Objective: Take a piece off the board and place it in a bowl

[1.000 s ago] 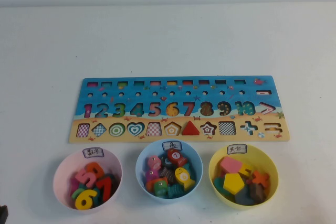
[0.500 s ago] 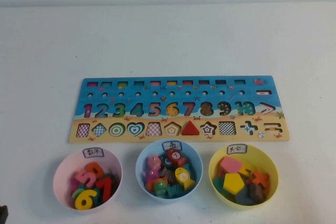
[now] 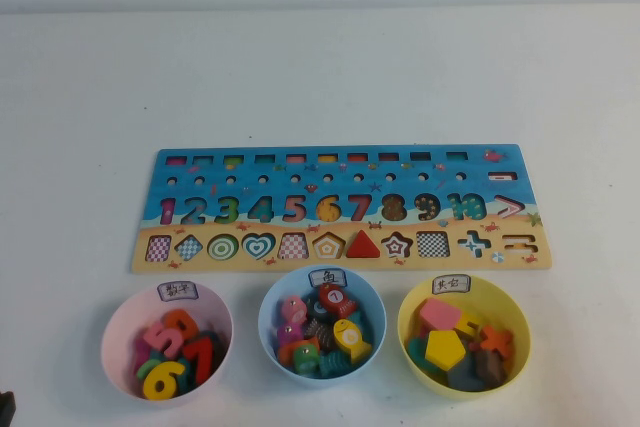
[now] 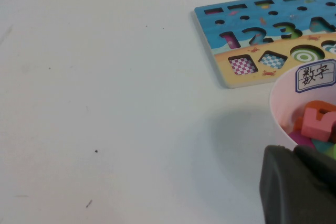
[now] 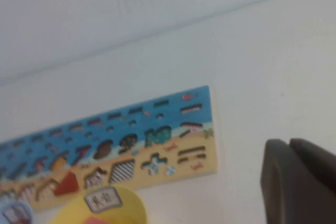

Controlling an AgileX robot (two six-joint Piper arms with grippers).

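The red triangle piece (image 3: pixel 363 245) sits in its slot in the sandy lower row of the board (image 3: pixel 520 182), and also shows in the right wrist view (image 5: pixel 66 183). The yellow bowl (image 3: pixel 505 299), with a white label on its far rim, stands in front of the board's right end and holds several shape pieces. Only the edge of my left gripper shows in the high view, at the bottom left corner. My left gripper (image 4: pixel 291 149) is shut and empty, beside the pink bowl (image 4: pixel 283 103). My right gripper (image 5: pixel 289 142) is shut and empty, to the right of the yellow bowl (image 5: pixel 131 203) and the board's right end (image 5: pixel 202 153).
A pink bowl (image 3: pixel 120 322) of number pieces and a light blue bowl (image 3: pixel 272 307) of fish pieces stand in a row with the yellow bowl, in front of the board. White table stretches behind and to both sides of the board.
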